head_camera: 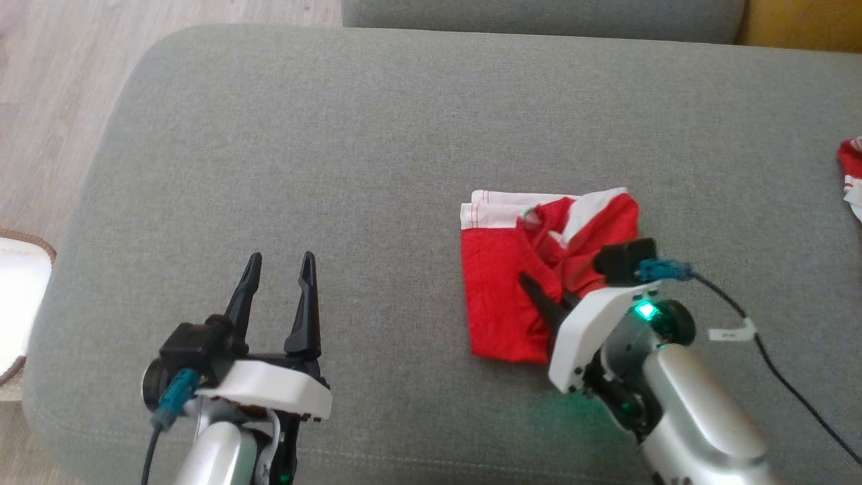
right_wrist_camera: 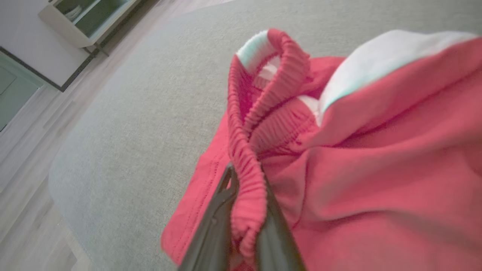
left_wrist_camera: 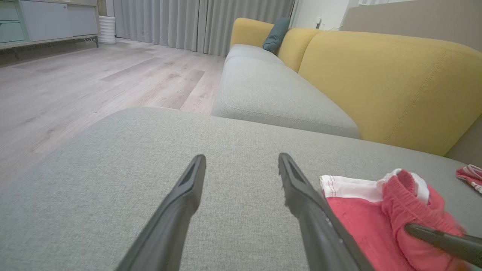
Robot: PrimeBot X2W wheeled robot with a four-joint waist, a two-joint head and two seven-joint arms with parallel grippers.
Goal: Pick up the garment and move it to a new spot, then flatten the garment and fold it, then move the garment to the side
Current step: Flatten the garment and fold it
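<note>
The garment point(head_camera: 512, 283) is a pair of red shorts with white trim, lying bunched on the grey couch cushion point(head_camera: 377, 155). My right gripper point(head_camera: 532, 286) is shut on the garment's elastic waistband point(right_wrist_camera: 246, 180), which stands pinched up between its two dark fingers. In the left wrist view the garment point(left_wrist_camera: 361, 214) lies at the lower right, with a dark right finger point(left_wrist_camera: 437, 235) reaching onto it. My left gripper point(head_camera: 279, 266) is open over bare cushion, well to the left of the garment, with nothing between its fingers point(left_wrist_camera: 180, 203).
Another red and white cloth point(head_camera: 852, 175) lies at the cushion's right edge. A black cable point(head_camera: 774, 364) trails from the right wrist. The yellow couch back point(left_wrist_camera: 388, 82) rises beyond the cushion. Wooden floor point(head_camera: 47, 108) runs along the left, with a pale round object point(head_camera: 17, 303) there.
</note>
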